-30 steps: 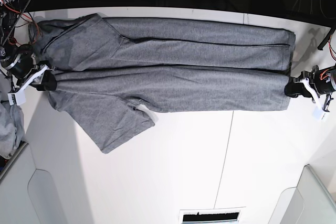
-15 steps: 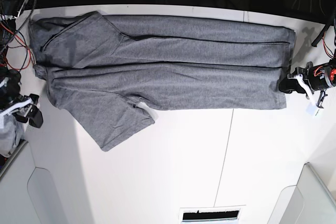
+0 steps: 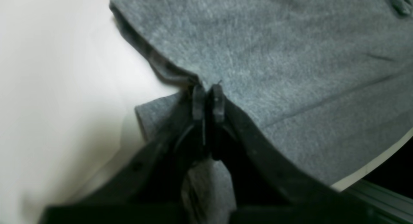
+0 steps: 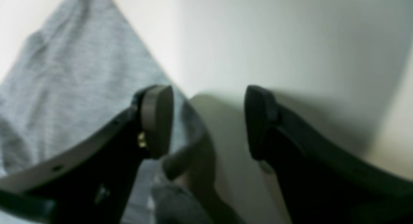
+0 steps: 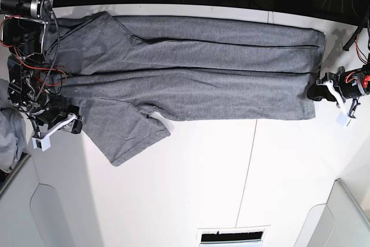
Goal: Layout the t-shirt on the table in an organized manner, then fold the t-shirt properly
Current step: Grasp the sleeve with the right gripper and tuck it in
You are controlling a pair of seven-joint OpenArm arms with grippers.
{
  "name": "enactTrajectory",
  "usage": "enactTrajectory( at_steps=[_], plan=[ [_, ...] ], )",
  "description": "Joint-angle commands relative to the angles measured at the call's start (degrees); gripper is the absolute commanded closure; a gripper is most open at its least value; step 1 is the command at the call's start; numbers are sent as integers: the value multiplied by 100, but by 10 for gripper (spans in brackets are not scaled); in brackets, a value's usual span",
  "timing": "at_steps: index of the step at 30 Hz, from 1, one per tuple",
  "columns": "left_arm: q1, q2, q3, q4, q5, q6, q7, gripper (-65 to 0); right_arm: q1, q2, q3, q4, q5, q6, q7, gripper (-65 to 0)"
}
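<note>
The charcoal-grey t-shirt (image 5: 191, 73) lies stretched across the far half of the white table (image 5: 208, 177), folded lengthwise, with one sleeve (image 5: 124, 134) sticking out toward the front. At the shirt's right end my left gripper (image 5: 318, 92) is shut on the hem. In the left wrist view its fingertips (image 3: 208, 101) pinch the t-shirt (image 3: 290, 56) at its edge. My right gripper (image 5: 75, 124) hovers at the shirt's left edge by the sleeve. Its jaws (image 4: 206, 121) stand open and hold nothing, with t-shirt fabric (image 4: 64, 88) beside the left finger.
A lighter grey garment heap (image 5: 10, 134) sits at the table's left edge. White bins stand at the front left (image 5: 23, 206) and front right (image 5: 347, 212). A thin dark seam (image 5: 248, 172) crosses the tabletop, and a vent slot (image 5: 231, 237) lies at the front.
My right gripper let go of the shirt's left end, swung out to the left, and came back open beside the sleeve. The left gripper has kept its hold on the hem.
</note>
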Motion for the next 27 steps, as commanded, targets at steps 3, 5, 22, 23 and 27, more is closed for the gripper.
enactTrajectory(
  at_steps=[3, 5, 22, 23, 27],
  plan=[
    [-92, -144, -50, 72, -92, -52, -79, 0, 155, -142, -7, 72, 118, 205, 94, -347],
    [-94, -144, -50, 72, -92, -52, -79, 0, 162, -249, -7, 72, 155, 291, 94, -347],
    [-92, -240, -50, 463, -350, -52, -57, 0, 131, -413, -4, 719, 155, 824, 181, 0],
    [-92, -260, -50, 621, -350, -52, -2, 0, 70, -389, -4, 927, 201, 822, 20, 0],
    [76, -369, -50, 1220, -568, -52, 501, 0, -505, -208, -4, 2085, 990, 826, -697, 0]
  ],
)
